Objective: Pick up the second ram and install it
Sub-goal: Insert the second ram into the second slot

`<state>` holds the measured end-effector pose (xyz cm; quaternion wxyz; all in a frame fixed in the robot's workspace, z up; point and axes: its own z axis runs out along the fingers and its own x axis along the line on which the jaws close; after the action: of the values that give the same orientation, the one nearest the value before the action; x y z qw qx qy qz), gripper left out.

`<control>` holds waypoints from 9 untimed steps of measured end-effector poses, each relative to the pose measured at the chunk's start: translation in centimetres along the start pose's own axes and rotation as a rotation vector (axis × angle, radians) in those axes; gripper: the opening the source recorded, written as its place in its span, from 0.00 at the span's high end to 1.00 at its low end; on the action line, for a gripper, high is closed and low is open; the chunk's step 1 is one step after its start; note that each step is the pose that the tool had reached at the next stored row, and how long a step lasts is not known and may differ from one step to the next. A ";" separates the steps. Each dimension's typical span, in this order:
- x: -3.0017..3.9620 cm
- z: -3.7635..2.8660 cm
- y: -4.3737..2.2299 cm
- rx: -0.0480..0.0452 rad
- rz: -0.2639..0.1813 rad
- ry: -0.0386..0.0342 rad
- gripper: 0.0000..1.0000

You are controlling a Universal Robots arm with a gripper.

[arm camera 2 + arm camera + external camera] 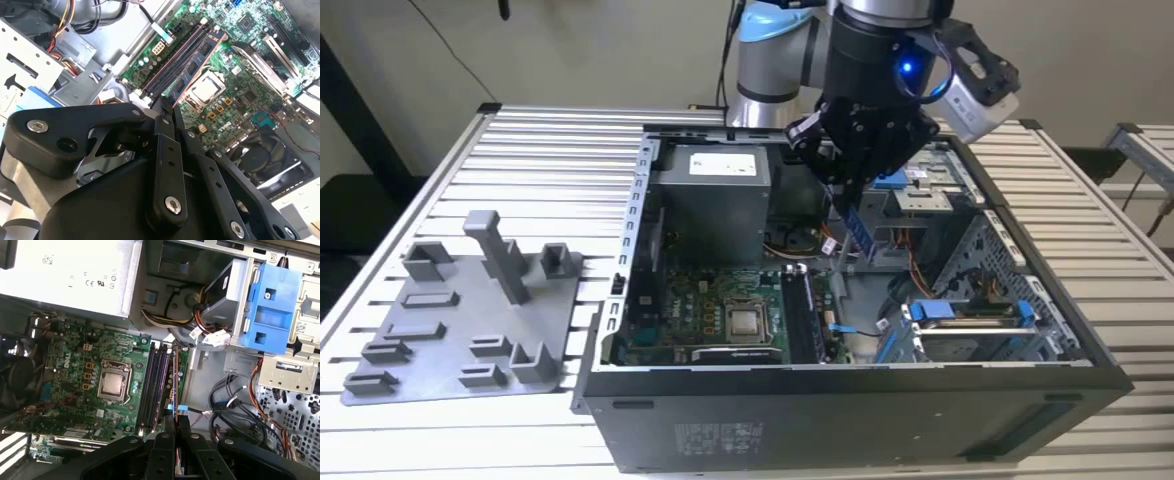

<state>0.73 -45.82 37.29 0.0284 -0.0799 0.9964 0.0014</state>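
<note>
- Nearest in the exterior view, the open computer case [854,420] lies on its side on the slatted bench [547,150]. Its dark wall is close to the bench's near edge.
- Beside the case, by the bench's edge on the exterior view's left, lies a grey fixture plate [454,330] with upright blocks, well apart from the gripper.
- On the case floor sits the green motherboard [707,310] with its bare processor [747,322]. The first wrist view shows the long black memory slots [156,390] running just beside the processor.
- The gripper [851,188] hangs over the case, clenched on the second ram [858,235]. The stick hangs tilted below the claw, held above the board.
- The second wrist view shows the stick's chip face reaching out from between the black fingers [164,130]. The first wrist view shows it edge-on, a thin line over the slots' outer side.
- Loose cables [230,405] and a blue drive bracket [272,305] lie on the side of the slots away from the processor.
- Farther back, a grey power supply [714,185] fills the case's far corner.
- The arm [881,40] stands nearly vertical above the case's far wall, wrist pointing down.
</note>
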 end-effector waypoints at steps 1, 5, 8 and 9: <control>0.00 0.02 0.00 0.0001 0.004 0.0000 0.86; 0.01 0.13 0.00 0.0014 0.024 0.0001 0.86; 0.01 0.24 0.00 0.0028 0.047 0.0001 0.86; 0.01 0.27 0.00 0.0033 0.055 0.0002 0.86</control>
<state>0.73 -45.82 37.02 0.0284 -0.0525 0.9982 0.0005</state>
